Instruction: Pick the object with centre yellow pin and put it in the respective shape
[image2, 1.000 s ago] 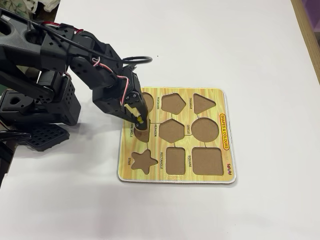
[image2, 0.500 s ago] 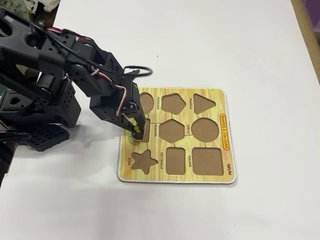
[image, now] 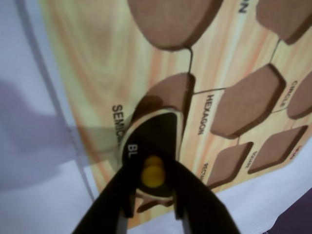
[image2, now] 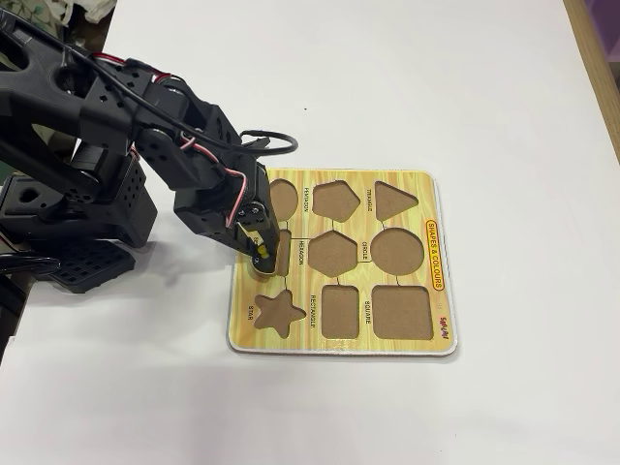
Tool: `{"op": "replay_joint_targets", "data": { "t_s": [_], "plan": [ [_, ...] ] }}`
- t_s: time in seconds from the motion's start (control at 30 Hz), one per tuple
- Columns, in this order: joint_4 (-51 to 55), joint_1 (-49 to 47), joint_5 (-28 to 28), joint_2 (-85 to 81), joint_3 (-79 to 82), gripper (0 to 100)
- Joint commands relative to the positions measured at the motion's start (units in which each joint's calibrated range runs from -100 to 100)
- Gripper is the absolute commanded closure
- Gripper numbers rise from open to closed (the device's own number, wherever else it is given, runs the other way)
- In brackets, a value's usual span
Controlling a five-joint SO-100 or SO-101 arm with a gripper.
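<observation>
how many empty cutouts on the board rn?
7 clearly empty in the fixed view: pentagon, triangle, hexagon, circle, star, rectangle, square. Oval and semicircle are partly hidden by the hand.

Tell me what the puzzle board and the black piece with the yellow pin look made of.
Puzzle board: likely wood or fibreboard, with printed glossy wood-grain top and matte brown recesses. Black semicircle piece: flat, probably painted wood, slightly shiny, with white lettering. Yellow pin: smooth, rounded, plastic-looking, between the fingers of the tool.
</observation>
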Motion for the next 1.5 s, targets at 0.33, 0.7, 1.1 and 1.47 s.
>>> {"op": "replay_joint_targets", "data": {
  "t_s": [0.33, 0.7, 1.1, 1.47],
  "plan": [
    [-5.27, 1.25, 0.10, 0.22, -0.81, 99],
    [-5.27, 0.28, -0.06, 0.64, -0.90, 99],
    [-5.27, 0.08, -0.16, 0.89, -0.99, 99],
    [-5.27, -2.56, -0.11, 0.89, -1.08, 99]
  ]
}}
